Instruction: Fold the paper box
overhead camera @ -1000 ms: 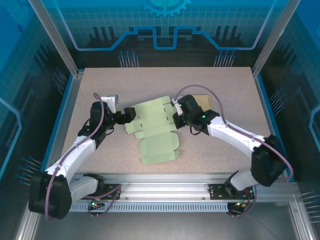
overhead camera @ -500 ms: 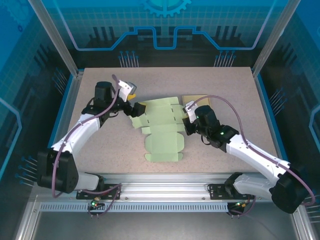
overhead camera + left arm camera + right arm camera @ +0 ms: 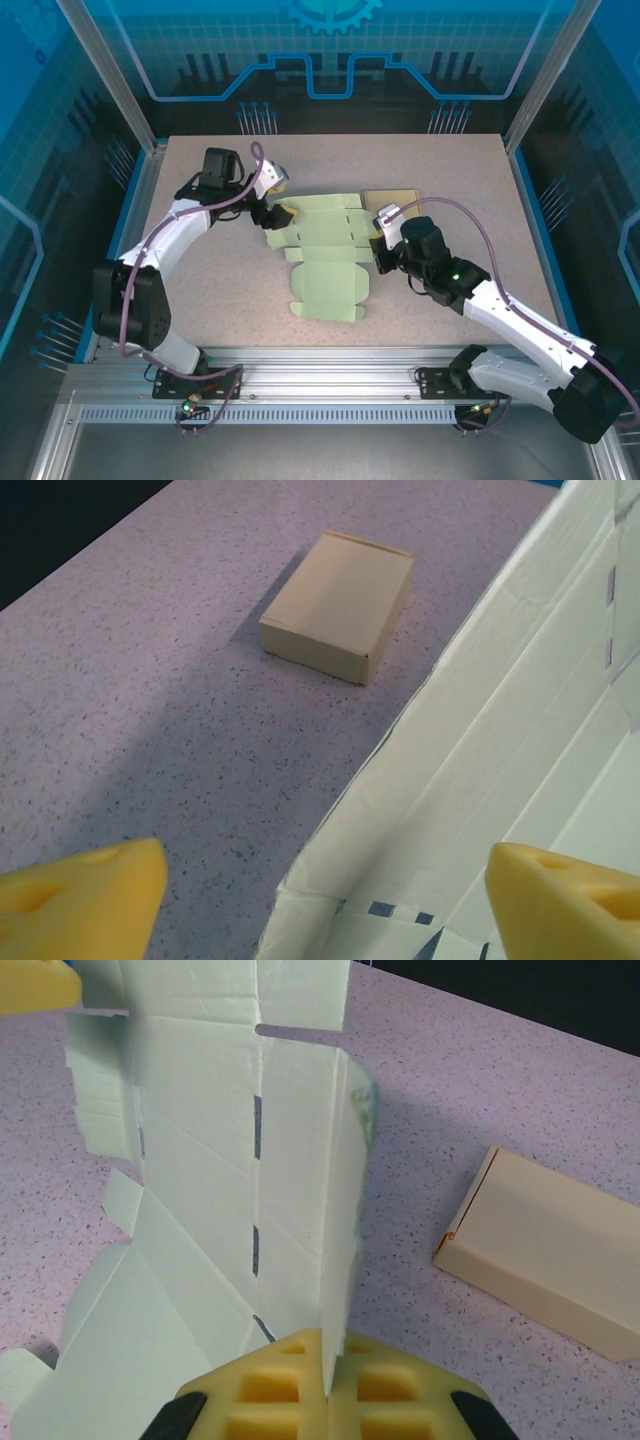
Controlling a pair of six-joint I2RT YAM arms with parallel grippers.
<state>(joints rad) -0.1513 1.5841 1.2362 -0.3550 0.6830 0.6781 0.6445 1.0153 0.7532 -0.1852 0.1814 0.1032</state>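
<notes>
The paper box (image 3: 325,255) is a pale green flat blank lying unfolded mid-table. My right gripper (image 3: 383,250) is shut on its right edge flap, which stands up from the table; in the right wrist view the yellow pads (image 3: 290,1390) pinch that upright flap of the paper box (image 3: 200,1160). My left gripper (image 3: 278,212) sits at the blank's far left corner. In the left wrist view the left gripper (image 3: 320,905) is open, and the corner of the paper box (image 3: 520,730) lies between its yellow fingertips (image 3: 80,900) without touching them.
A small tan closed box (image 3: 390,203) lies just beyond the blank's right side, close to the right gripper; the tan box (image 3: 340,605) (image 3: 545,1250) appears in both wrist views. Speckled tabletop (image 3: 200,300) surrounds the blank. Metal frame rails border the table.
The left arm swung toward the back and right, up to the blank's far left corner. The right gripper drew back to the right with the flap, and the blank shifted slightly right.
</notes>
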